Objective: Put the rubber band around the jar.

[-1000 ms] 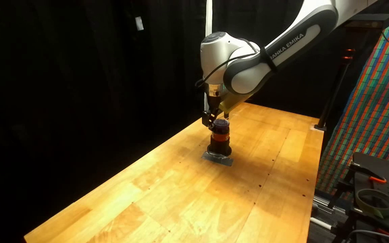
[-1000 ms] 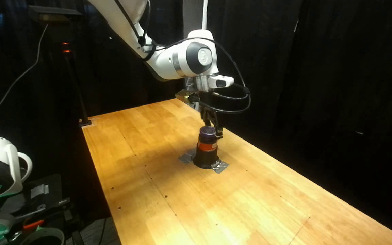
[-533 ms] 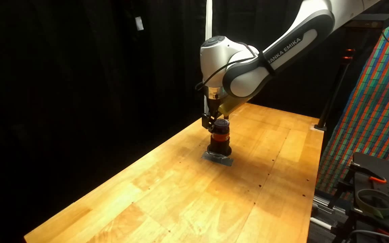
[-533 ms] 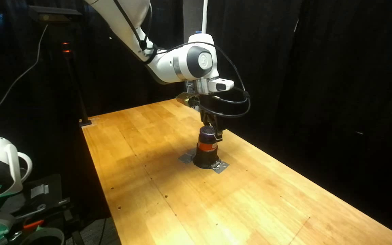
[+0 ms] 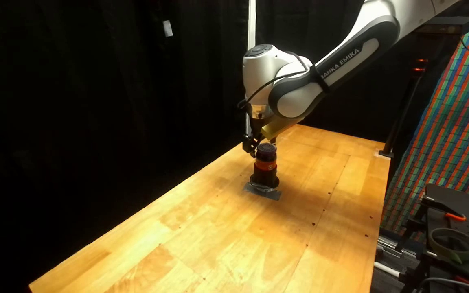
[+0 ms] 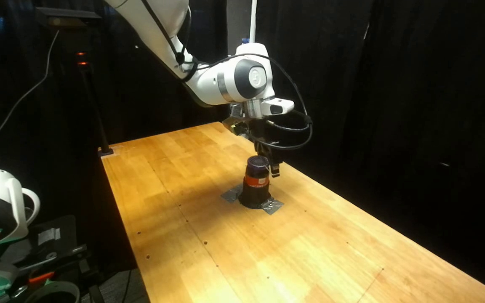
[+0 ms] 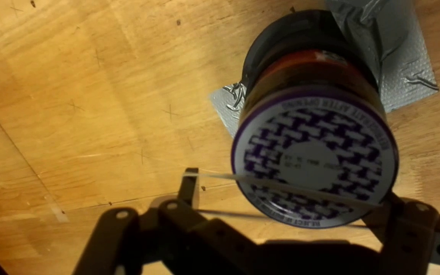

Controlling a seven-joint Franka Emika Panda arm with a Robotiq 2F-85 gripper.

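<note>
Grey tape [image 7: 405, 72] lies over the edge of a black base [image 6: 254, 196], in which the jar [image 6: 257, 182] stands upright on the wooden table [image 5: 218, 244]. Beside the lid [image 7: 311, 164] the gripper [image 7: 289, 194] has its jaws wide apart, with a finger [image 7: 188, 187] to each side in the wrist view, and a pale rubber band [image 7: 281, 186] is stretched between the two tips. One strand crosses over the lid; the other is hidden behind the rim and shows again past it. Whether the upper strand touches the lid, I cannot tell. The finger at the right of the wrist view runs into shadow at the rim, so contact there cannot be told either.

In both exterior views the fingers are dark and crowd the jar's outline, which makes the gap between them hard to read, and the band is too thin to follow. The arm [image 5: 348, 61] is cut off by the top edge.

Only the wrist view gives the purple-and-white print on the lid (the rim says REFRIGERATE AFTER OPENING; the lines in the middle are blurred). In an exterior view a striped sheet [image 5: 450, 138] and a roll of tape [image 5: 464, 256] appear at the right; in an exterior view a white and green object [image 6: 18, 206] runs out of the frame.
</note>
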